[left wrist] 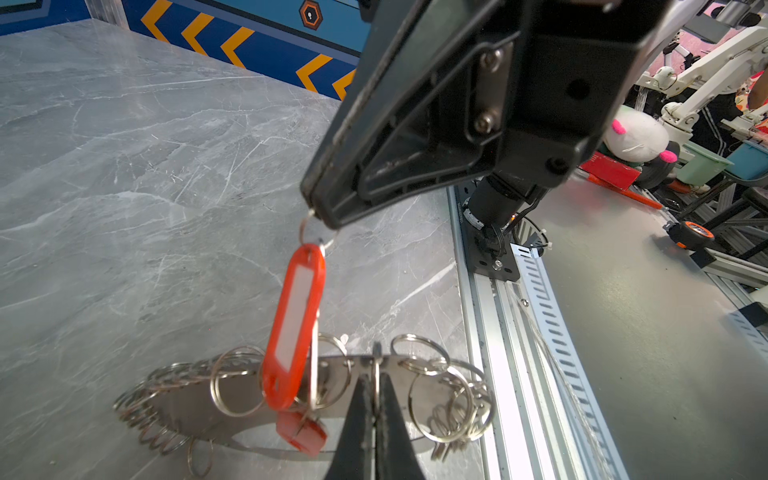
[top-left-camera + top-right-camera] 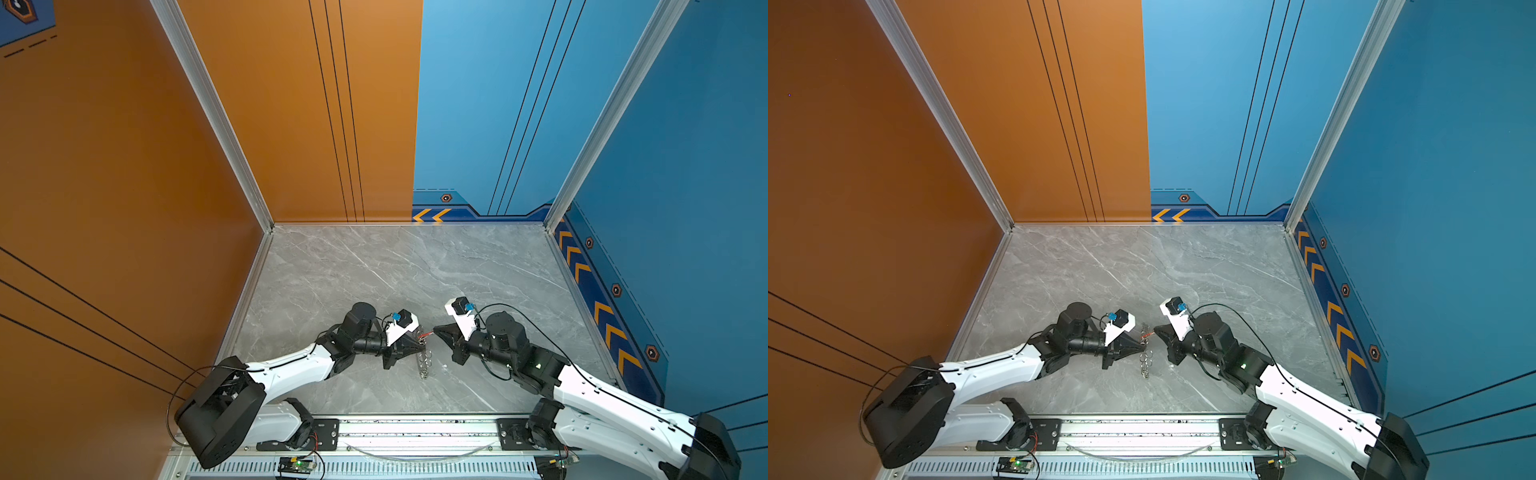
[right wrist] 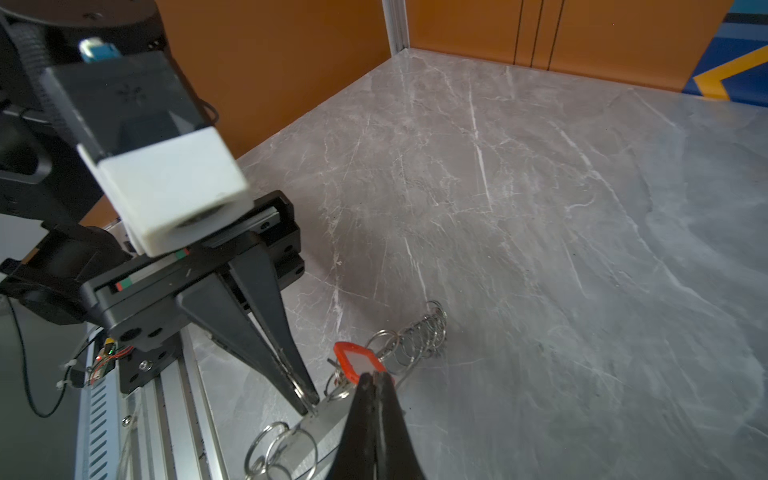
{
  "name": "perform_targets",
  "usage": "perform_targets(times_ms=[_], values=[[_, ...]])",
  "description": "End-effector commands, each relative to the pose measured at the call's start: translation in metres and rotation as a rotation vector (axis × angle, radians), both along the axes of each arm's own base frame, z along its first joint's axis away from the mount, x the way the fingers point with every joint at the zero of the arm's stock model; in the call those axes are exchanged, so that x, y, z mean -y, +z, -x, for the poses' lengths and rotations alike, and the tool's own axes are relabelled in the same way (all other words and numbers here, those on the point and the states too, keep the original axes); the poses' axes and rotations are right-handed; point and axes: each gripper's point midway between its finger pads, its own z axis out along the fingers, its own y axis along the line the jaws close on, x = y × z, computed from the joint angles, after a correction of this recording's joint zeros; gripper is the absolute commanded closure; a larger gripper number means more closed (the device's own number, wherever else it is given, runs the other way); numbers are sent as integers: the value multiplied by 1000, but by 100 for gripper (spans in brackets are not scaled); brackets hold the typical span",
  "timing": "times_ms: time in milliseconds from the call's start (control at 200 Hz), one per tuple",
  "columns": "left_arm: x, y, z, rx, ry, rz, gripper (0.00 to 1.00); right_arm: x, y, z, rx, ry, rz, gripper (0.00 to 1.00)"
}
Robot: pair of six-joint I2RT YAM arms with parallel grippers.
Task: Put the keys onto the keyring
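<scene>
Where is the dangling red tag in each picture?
Top view: tag, a tiny red fleck between the left gripper and right gripper.
Top view: the same fleck, between the same tips.
Left wrist: dangling from the right gripper, above the keyring.
Right wrist: just beyond the right gripper's tips.
Landmark: the keyring's silver rings, beside the tag everywhere.

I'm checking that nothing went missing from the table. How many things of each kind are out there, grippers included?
orange-red key tags: 2
keyring band: 1 (its split rings overlap too much to count)
left gripper and right gripper: 2
Total: 5
</scene>
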Motion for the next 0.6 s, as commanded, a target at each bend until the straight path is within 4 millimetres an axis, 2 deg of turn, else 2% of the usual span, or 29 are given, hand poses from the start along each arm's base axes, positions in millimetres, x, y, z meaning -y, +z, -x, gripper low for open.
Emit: perform_targets(times_ms=[0, 270, 415, 596], values=[[-4, 4, -9, 33, 42, -3, 100, 20, -7, -1, -3, -56, 110, 100], [-7, 6, -13, 51, 67, -4, 100, -12, -15, 38, -24, 178, 137, 100], [-1, 2, -5, 17, 9, 0, 100, -22, -1, 38, 25, 206, 86, 100], [4, 1, 10, -10, -77, 12, 100, -26, 2, 35, 53, 225, 89, 100]])
